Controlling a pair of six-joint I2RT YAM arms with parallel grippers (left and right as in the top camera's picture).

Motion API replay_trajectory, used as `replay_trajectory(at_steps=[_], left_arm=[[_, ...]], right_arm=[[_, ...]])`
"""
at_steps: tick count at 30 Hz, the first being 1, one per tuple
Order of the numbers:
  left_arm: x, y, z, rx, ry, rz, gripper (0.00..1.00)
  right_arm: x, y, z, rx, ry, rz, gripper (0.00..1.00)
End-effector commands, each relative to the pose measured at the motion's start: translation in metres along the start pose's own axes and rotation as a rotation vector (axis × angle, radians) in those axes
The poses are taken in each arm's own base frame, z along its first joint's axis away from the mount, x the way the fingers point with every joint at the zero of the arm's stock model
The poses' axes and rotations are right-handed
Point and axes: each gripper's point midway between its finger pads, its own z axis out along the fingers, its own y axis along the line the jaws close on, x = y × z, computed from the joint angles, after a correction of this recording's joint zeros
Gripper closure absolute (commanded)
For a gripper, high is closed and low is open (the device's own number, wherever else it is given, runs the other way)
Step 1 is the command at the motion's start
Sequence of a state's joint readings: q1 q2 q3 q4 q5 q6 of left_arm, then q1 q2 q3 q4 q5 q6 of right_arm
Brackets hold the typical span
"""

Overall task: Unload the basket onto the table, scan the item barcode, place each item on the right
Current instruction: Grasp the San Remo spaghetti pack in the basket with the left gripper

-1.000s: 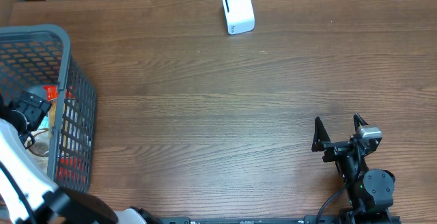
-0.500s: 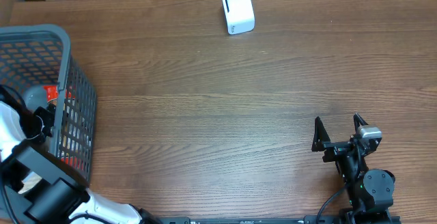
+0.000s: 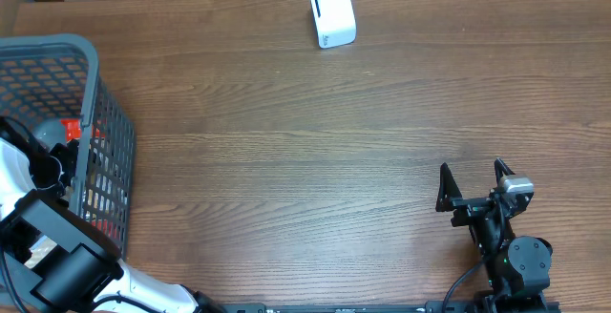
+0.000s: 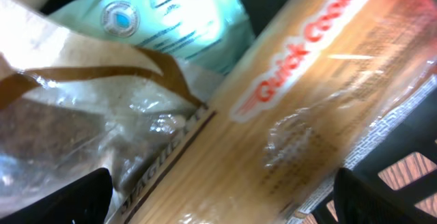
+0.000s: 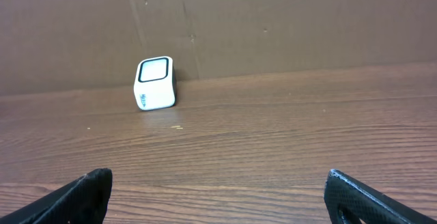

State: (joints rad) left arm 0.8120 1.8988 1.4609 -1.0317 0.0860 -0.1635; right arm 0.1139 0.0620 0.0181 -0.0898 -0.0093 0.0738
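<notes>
At the left edge, inside the grey basket (image 3: 91, 84), the left gripper (image 4: 229, 200) is spread wide over a spaghetti packet (image 4: 287, 115), nothing gripped. The white scanner (image 3: 332, 14) is seen upper centre. Lower right, the right gripper (image 3: 472, 172) is spread wide, empty.

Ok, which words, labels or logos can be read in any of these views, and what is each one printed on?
"Quick Cook": red letters on the spaghetti packet, left wrist view.
"SPAGHETTI": along the dark stripe of the same packet, its first letters blurred.
Fine print lower on that packet: too blurred to read.
mint-green pouch: round blue emblem and small print, unreadable.
white barcode scanner: small mark low on its front, too small to read.
</notes>
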Motion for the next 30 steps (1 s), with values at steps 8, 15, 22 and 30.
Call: replay_trajectory(at_steps=[8,15,22,30], left_arm=[[0.015,-0.045,0.019,0.075,0.038,0.228,0.28],[0.014,-0.044,0.02,0.066,0.032,0.23,0.81],[0.01,-0.046,0.008,0.067,0.025,0.231,0.96],[-0.021,-0.059,-0.063,0.08,-0.061,0.248,0.96]], right_arm=[[0.003,-0.001,0.001,0.005,0.003,-0.007,0.0],[0.003,-0.001,0.001,0.005,0.003,-0.007,0.0],[0.003,-0.001,0.001,0.005,0.003,-0.007,0.0],[0.003,-0.001,0.001,0.005,0.003,-0.007,0.0]])
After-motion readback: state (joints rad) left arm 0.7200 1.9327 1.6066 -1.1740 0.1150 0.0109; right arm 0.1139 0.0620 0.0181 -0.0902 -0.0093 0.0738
